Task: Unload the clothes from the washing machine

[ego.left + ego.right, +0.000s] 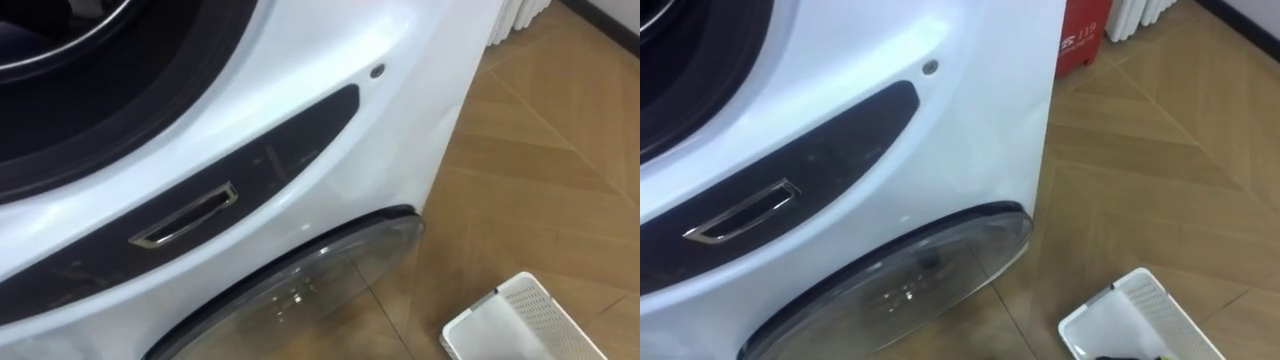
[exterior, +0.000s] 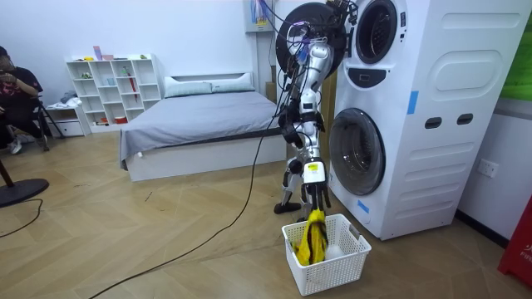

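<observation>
A yellow cloth [image 2: 313, 237] hangs into the white basket [image 2: 345, 264], just below the right hand [image 2: 318, 198]. The left hand [image 2: 339, 12] is raised at the washing machine [image 2: 432, 124]. I cannot tell either hand's grip.

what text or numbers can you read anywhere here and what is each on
Only one number reads clearly enough to quote.
White print on the red object beyond the washing machine: 119, the rest too small to read.
Faint marks on the machine's dark panel: blurred.
Any print on the blue sticker on the machine's side: too small.
The wall poster in the room view: too small.
</observation>
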{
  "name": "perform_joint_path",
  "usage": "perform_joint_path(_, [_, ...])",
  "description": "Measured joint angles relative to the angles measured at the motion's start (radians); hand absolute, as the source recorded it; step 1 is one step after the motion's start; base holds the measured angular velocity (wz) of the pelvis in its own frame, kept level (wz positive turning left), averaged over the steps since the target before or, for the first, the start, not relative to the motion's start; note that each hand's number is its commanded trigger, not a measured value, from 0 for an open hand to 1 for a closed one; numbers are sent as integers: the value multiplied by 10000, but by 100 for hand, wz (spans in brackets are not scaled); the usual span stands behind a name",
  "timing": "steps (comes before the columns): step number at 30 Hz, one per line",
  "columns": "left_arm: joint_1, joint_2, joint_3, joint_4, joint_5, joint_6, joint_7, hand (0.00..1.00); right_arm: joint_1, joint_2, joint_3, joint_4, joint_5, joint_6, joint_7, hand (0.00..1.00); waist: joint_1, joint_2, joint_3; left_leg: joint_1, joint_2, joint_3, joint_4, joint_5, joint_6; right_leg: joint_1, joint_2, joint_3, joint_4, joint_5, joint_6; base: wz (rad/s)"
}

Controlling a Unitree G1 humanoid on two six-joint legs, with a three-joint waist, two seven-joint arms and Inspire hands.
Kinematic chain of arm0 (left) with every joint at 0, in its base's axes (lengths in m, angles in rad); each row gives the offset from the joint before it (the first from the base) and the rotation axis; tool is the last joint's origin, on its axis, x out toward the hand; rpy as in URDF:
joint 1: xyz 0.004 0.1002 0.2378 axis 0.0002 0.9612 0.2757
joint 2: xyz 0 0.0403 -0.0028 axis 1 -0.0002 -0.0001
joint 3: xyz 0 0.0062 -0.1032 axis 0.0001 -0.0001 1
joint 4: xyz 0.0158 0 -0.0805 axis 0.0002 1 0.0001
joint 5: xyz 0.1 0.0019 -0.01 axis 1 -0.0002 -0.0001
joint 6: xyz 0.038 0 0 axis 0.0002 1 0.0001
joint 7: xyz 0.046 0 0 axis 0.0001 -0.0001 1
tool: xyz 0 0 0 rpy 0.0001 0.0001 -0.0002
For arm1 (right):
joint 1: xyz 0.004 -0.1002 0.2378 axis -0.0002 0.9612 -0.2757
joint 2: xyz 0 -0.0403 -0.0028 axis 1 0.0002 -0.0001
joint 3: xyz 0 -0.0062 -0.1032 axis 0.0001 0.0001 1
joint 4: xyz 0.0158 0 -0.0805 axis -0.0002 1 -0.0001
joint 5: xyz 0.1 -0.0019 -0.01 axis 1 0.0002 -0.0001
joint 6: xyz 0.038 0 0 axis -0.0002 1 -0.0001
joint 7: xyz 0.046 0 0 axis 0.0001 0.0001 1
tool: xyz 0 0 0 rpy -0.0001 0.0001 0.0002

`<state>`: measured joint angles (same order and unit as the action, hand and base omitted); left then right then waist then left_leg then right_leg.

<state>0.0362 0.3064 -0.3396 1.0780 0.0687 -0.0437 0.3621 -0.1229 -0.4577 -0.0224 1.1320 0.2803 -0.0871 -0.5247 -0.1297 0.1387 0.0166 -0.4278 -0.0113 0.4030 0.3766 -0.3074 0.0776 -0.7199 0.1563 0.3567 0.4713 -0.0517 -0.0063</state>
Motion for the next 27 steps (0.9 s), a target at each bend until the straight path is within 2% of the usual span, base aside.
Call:
perform_joint_path(9, [0,1,2,7,-1,-46,5,0,54,-27,0,14,-17,0,-1,0,-66,-220,-11,15,-20,5,24,0,2,31,10,54,-5,-16,47,0])
perform_joint_path(12, [1,1,5,23,-3,-86,11,0,91,-26,-3,24,-16,-1,-45,0,-110,-270,-4,15,-13,-50,105,1,5,61,-66,-13,98,-22,54,6])
perform_joint_path(18, [67,10,52,8,-183,-124,15,0,310,-6,15,-34,-16,-31,-106,0,-3,-511,-3,243,-19,-149,151,-14,20,298,-79,-37,130,-118,65,1])
perform_joint_path(22, [250,-11,48,10,-349,-298,-18,0,650,234,118,-104,-116,-85,-77,0,14,-640,-11,611,51,-393,-16,-30,24,777,-146,-296,-7,-119,17,13])
perform_joint_path(27, [660,-43,276,35,-293,-345,-186,0,1319,733,625,-88,-158,-90,483,0,147,-762,-51,1657,161,-801,-477,94,-149,1899,-215,-834,-440,-172,-197,22])
